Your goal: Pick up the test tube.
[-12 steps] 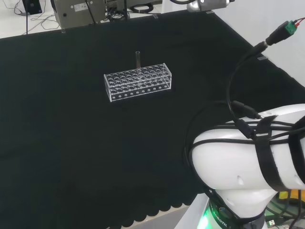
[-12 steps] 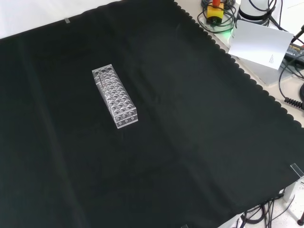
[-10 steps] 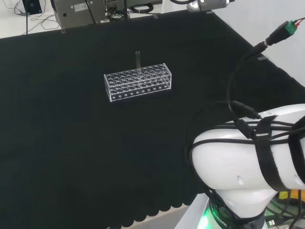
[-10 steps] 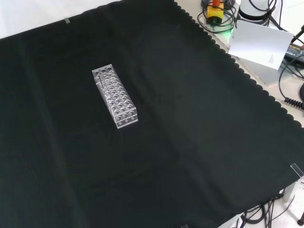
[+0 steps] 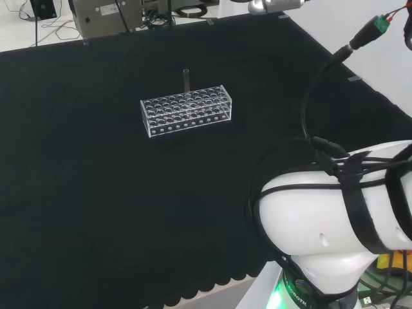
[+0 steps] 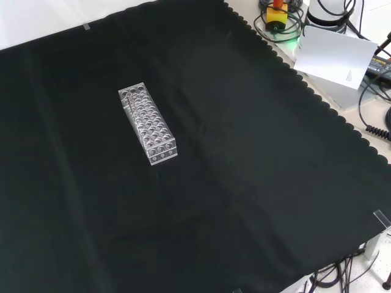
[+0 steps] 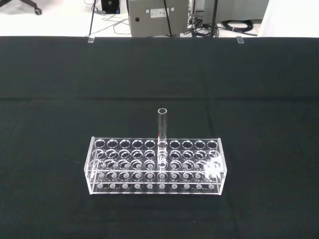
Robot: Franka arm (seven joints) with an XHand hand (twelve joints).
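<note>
**Test tube standing in rack; hand's state cannot be told**

Clear glass test tube (image 7: 162,130) stands upright in a clear plastic rack with rows of round holes (image 7: 156,166); in the wrist view its open mouth rises well above the rack's top plate; the tube sits in the rack's far row, about midway along its length; the other holes look empty as far as the clear plastic lets me judge.

Head view: rack (image 5: 186,109) lies on the black cloth covering the bench (image 5: 96,193), toward 11 o'clock from the view's centre; test tube (image 5: 186,78) shows as a thin upright stem at the rack's far edge, 12 o'clock of the rack's middle; the arm's large white link wrapped with black cables (image 5: 322,225) sits at 4 o'clock, well apart from the rack.

Front view: rack (image 6: 148,124) lies with its long side running from 11 o'clock to 5 o'clock, at about 10 o'clock from the cloth's centre; the tube itself is too faint against the rack to pick out here; cloth around the rack is bare; a white card (image 6: 333,55) stands off the cloth's scalloped edge at 2 o'clock.

Hand: whether its fingers are wide, narrow or holding anything cannot be told; nothing touches the tube or the rack.
</note>
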